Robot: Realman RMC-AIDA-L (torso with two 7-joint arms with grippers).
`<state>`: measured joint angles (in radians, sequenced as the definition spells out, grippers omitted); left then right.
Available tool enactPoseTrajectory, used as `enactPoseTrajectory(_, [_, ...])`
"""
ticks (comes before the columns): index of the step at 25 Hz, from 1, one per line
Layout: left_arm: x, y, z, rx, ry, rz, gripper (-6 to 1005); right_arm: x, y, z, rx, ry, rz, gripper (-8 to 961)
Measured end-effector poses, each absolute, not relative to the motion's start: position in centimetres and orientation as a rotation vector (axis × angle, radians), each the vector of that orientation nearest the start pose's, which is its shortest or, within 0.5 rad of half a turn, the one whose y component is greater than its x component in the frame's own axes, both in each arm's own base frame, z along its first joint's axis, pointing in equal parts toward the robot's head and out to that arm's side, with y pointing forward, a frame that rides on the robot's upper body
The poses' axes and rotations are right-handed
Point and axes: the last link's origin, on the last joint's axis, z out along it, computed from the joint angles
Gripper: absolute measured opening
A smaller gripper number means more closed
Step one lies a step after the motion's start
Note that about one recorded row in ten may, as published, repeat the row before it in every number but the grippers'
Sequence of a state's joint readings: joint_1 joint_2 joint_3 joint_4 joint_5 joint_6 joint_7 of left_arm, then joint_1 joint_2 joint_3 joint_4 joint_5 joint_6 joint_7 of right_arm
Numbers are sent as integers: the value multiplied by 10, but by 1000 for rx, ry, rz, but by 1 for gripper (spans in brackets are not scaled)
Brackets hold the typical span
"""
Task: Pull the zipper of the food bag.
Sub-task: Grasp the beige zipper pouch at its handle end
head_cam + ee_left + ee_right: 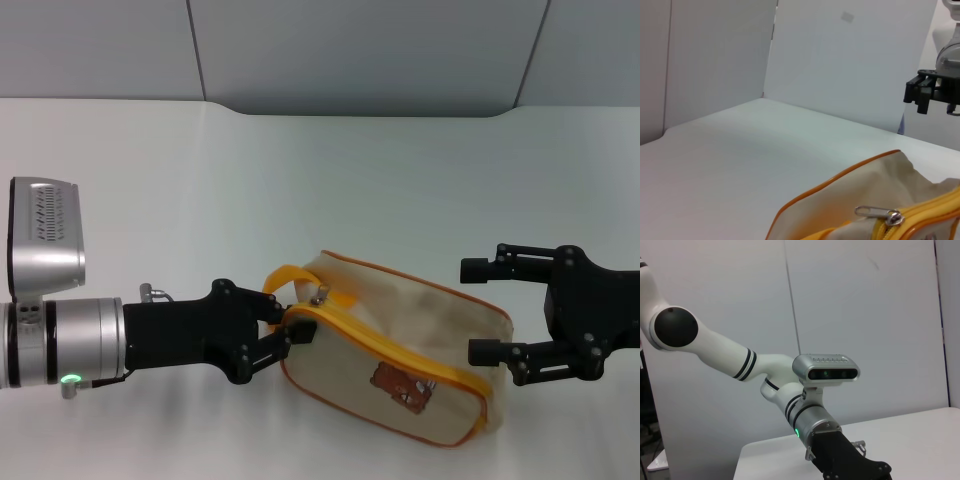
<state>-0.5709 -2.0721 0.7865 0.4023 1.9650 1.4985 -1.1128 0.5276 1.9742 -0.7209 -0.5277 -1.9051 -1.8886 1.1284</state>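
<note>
The food bag [400, 355] lies on its side on the white counter [300, 190], near the front edge, its bear patch [403, 387] facing up and its yellow strap handle [283, 277] at the end toward the left arm; the zipper [380, 343] runs as a yellow-orange line along the upper face, with its silver pull tab [319, 295] standing at the left end, just beside the handle. The left tool [282, 335] reaches in from the left and meets that end of the bag, its black fingers [262, 352] drawn close together at the bag's corner where the zip line begins; whether they pinch fabric or only touch it cannot be told. In the left wrist view the pull tab [879, 213] lies flat and free on the cream fabric, nothing gripping it. The right tool [478, 310] hovers just off the bag's right end, fingers spread wide apart, one above and one below, clasping nothing.
</note>
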Motion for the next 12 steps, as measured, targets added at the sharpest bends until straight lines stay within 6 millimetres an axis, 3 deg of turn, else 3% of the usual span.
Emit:
enactPoseTrajectory(5, [-260, 311, -49, -2865, -436, -707, 181, 253, 296, 29, -2883, 232, 1001, 769])
enactPoseTrajectory(12, [-253, 319, -33, -2861, -332, -741, 106, 244, 312, 31, -2653, 94, 1049, 763])
